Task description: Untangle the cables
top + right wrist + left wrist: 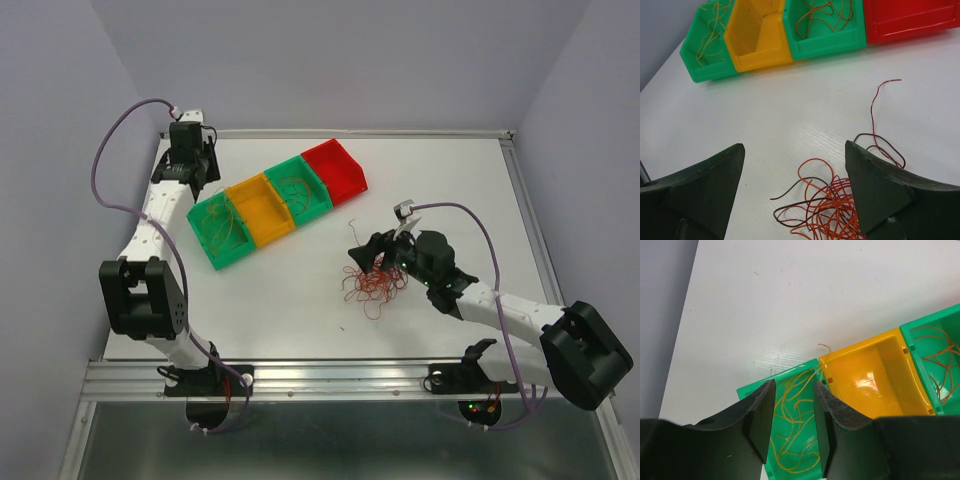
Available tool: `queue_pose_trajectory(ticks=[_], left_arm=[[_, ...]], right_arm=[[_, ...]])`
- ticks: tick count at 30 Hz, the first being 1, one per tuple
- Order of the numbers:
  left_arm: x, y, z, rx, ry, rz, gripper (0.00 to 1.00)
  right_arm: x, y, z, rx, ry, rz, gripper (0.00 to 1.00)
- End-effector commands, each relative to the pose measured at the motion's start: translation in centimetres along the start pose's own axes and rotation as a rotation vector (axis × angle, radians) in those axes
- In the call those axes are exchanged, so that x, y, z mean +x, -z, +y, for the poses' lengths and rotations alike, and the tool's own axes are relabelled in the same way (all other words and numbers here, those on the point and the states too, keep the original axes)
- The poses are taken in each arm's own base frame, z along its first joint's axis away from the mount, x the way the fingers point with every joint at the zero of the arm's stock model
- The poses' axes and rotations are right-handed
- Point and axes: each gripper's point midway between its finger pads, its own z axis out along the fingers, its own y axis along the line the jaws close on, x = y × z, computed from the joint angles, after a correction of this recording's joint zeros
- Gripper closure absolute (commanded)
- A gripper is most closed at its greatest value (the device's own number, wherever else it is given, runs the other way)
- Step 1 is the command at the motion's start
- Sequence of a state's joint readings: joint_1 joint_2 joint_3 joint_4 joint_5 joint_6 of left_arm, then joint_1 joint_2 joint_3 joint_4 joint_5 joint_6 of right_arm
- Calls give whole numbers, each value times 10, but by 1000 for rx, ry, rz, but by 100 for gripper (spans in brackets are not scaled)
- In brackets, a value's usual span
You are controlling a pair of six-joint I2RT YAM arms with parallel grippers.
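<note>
Right end effector (794, 148) gapes wide above cables (826, 201).

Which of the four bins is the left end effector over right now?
The green bin at the row's end, beside the yellow bin, holding yellowish wires. The other green bin sits next to the red bin.

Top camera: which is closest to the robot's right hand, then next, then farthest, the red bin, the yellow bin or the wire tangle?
1. The wire tangle, just beside the right hand.
2. The red bin, at the right end of the row.
3. The yellow bin, further left in the row.
</note>
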State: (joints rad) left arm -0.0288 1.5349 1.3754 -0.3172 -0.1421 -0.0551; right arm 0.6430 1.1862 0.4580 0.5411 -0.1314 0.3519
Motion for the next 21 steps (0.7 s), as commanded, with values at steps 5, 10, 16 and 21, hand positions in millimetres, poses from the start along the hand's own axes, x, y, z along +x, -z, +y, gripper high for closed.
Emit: queue_pose_trajectory(ticks=[5,10,16,21], left_arm=[[20,-48,-10,9,-11,48,55],[59,-59,-8,5,-18,120,60],[101,-64,1,-22,-46,178,68],[121,-74,0,-21,-48,209,73]], right_arm=[[-21,1,13,-42,7,-71,14],[-20,1,12,-40,4,-66,14],[-18,0,13,-44,5,-59,14],[-15,-2,13,-49,5,-47,14]])
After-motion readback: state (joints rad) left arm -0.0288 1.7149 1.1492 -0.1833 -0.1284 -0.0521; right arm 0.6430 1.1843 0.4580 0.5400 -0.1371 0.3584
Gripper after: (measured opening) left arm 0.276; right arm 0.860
